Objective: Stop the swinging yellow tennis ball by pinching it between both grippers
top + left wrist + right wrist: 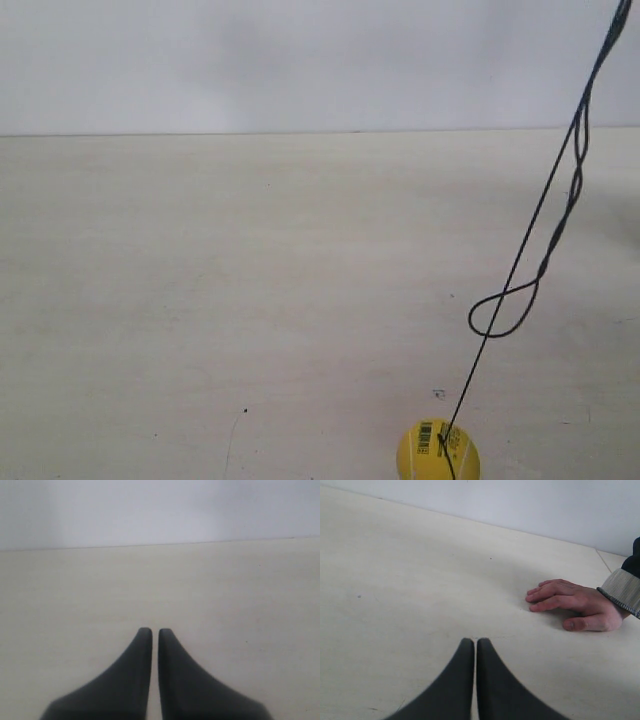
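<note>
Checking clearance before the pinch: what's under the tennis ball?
Only pale table shows around the ball. Its bottom is cut off by the frame, so contact with the table cannot be seen.

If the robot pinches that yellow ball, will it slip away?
The yellow tennis ball is round, so a one-sided push would probably roll or swing it away. Its thin string looks floppy, with a slack loop, so it likely won't steady the ball.
</note>
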